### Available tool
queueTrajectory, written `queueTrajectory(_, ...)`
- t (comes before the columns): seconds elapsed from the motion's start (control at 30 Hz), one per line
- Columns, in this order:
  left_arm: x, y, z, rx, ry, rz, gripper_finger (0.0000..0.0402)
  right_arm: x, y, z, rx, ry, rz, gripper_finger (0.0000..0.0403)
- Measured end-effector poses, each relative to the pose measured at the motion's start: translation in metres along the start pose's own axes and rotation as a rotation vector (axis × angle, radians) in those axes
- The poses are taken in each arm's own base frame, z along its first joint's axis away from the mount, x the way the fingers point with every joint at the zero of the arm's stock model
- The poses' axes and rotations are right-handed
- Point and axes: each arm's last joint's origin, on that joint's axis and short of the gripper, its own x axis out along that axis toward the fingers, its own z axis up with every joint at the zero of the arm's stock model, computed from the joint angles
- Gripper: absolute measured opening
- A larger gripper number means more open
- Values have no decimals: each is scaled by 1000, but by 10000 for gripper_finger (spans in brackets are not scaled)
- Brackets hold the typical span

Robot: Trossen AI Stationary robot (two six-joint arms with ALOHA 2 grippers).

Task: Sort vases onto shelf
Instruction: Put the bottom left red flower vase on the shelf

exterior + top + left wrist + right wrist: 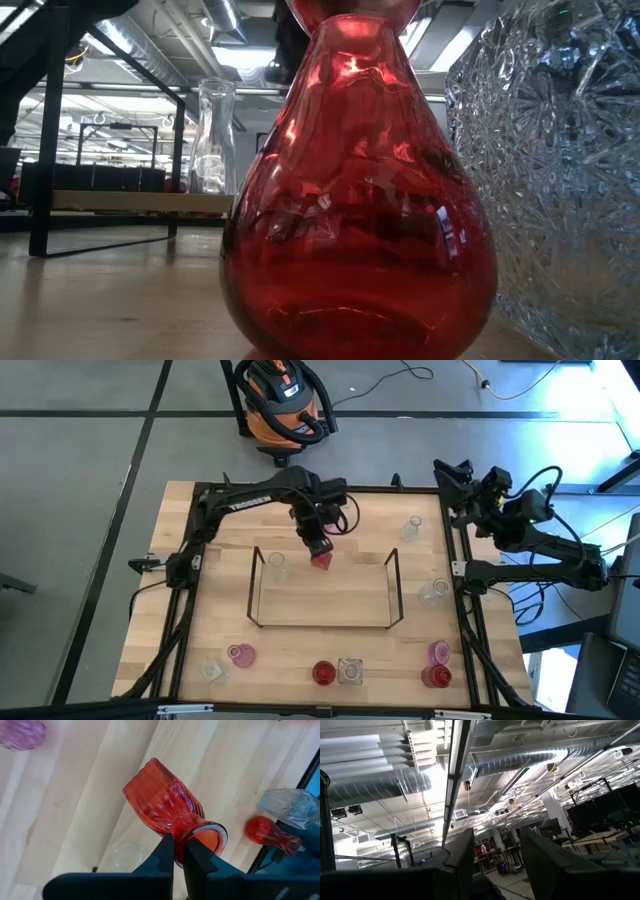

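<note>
My left gripper [179, 845] has its jaws pinched on the rim of a ribbed red vase [162, 802], carrying it tilted, mouth toward the wrist and base pointing away. From above, the vase [321, 560] hangs over the back edge of the wire shelf [324, 624], near the middle, with a clear vase [277, 563] standing on the shelf just to its left. I judge this the carry-and-place step: the red vase is at the shelf but not set down. Next I need to bring it upright, lower it onto the shelf clear of its glass neighbour, then release. My right gripper [495, 852] waits off the table's right edge, jaws spread and aimed at the ceiling. Other vases remain on the table [200, 650]: a pink vase [241, 654] front left, a red bulb vase [323, 673] and cut-glass jar [349, 671] front centre.
</note>
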Motion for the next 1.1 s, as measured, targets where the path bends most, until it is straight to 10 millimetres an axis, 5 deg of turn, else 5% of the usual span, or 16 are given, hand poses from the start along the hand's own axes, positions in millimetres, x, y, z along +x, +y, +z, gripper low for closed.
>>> queueTrajectory(0.53, 56, 20, -7, -2, 216, -27, 18, 0, -1, -5, 33, 54, 11, 147)
queueTrajectory(1.1, 58, 21, -6, 30, 201, -33, 40, 0, -3, -9, 21, 86, -28, 147)
